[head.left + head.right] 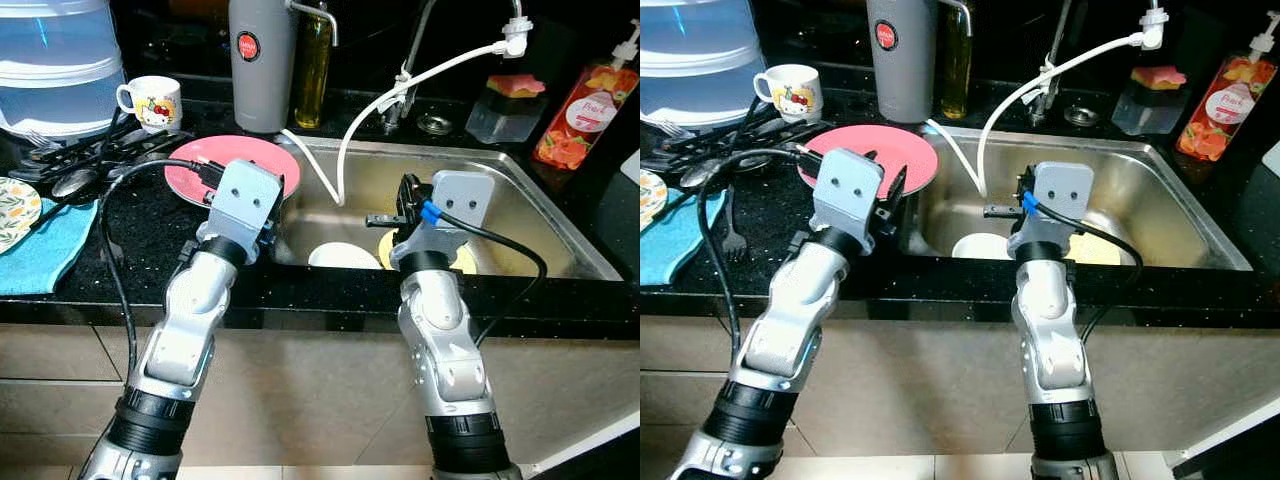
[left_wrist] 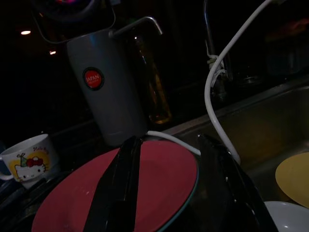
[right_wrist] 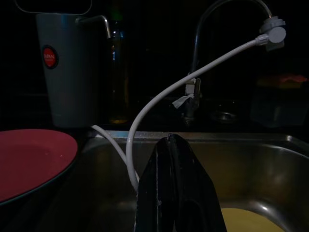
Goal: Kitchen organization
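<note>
Left tool point(image 2: 169, 193): fingers spread, poised over the pink plate point(image 1: 215, 165), which lies on the surface at the sink's point(image 1: 540, 215) left rim. Right tool point(image 3: 174, 193): fingers pressed together, above the sink's front edge; white bowl point(image 1: 340, 255) and yellow plate point(image 1: 1095, 248) lie inside. Judged step: approach to the pink plate. Next: lower, straddle rim, close.

Right gripper point(image 3: 170, 145), fingers together, points over the sink point(image 3: 270, 164); red plate point(image 3: 29, 162) beside its rim.

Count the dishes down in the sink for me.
2: a white bowl at the sink's front, and a yellow plate on its right side behind the right arm. More may be hidden.
</note>
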Controlling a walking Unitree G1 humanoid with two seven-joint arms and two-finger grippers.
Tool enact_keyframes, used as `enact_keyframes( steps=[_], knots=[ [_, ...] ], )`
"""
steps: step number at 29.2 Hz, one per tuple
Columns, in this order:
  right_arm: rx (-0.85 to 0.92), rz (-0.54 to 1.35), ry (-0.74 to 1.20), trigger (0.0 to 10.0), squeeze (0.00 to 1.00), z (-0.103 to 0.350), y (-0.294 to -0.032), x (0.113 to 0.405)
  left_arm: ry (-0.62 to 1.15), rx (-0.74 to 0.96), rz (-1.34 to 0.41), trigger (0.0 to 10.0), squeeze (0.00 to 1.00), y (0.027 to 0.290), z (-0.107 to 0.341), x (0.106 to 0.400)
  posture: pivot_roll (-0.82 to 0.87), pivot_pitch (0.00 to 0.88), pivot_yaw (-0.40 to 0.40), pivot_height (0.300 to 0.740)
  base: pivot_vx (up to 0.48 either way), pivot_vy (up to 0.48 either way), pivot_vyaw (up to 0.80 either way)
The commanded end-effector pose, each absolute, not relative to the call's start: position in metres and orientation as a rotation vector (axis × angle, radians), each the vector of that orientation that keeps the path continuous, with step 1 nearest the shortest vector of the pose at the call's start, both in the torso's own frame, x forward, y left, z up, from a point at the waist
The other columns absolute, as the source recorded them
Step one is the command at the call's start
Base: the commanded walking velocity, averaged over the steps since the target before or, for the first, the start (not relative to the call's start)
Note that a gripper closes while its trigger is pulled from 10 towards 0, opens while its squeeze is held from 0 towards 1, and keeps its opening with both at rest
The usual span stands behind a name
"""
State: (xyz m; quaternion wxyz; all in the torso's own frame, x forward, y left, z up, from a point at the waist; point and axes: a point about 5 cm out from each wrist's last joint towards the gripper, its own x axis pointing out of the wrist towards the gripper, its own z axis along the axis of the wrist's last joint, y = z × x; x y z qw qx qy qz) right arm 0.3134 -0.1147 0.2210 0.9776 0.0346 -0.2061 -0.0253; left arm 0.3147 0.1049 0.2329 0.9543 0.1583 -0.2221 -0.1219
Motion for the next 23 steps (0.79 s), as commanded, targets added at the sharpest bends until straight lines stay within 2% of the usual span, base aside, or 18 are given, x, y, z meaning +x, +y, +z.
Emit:
enact_keyframes(
  steps=[1,23],
  knots=[
    [0.069,-0.062,-0.398,10.0,0.00,0.2169,-0.1172,0.3140,-0.458,0.329,-0.263,10.0,0.00,0.0997,0.2329,0.3135,0.25,0.022,-0.088,0.740,0.000,0.000,0.00],
    [0.069,-0.057,-0.408,10.0,0.00,0.2173,-0.1141,0.3123,-0.451,0.336,-0.309,10.0,0.00,0.0932,0.2263,0.3068,0.24,0.000,-0.072,0.740,0.000,0.000,0.00]
  ],
)
